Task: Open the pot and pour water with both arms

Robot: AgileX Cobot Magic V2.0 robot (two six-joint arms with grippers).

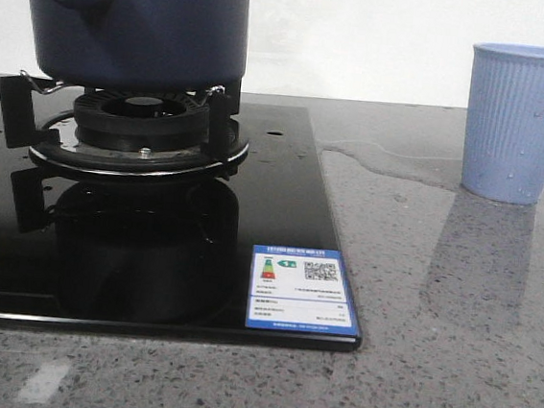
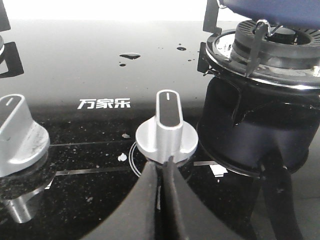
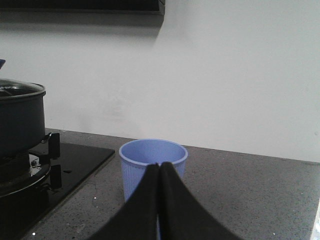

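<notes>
Nearest in the front view, the speckled grey counter carries a glossy black cooktop, the landmark here. On the cooktop's near right corner lies a blue-and-white energy label with a QR code; its small print is too fine to read. Behind the label, a black burner with pan supports holds the pot, dark navy, its stubby hollow handle pointing left; in the right wrist view a lid sits on it. To the right of the cooktop and well apart from it, a ribbed light-blue cup stands upright on the counter, with a thin puddle of water between cup and cooktop. In the left wrist view, the left gripper has its jaws pressed together, tips just before a silver control knob on the cooktop; a second knob lies beside it, and white characters "万家乐" are printed beyond them, with water drops farther back. The right gripper likewise has its jaws closed on nothing, in front of the cup.
</notes>
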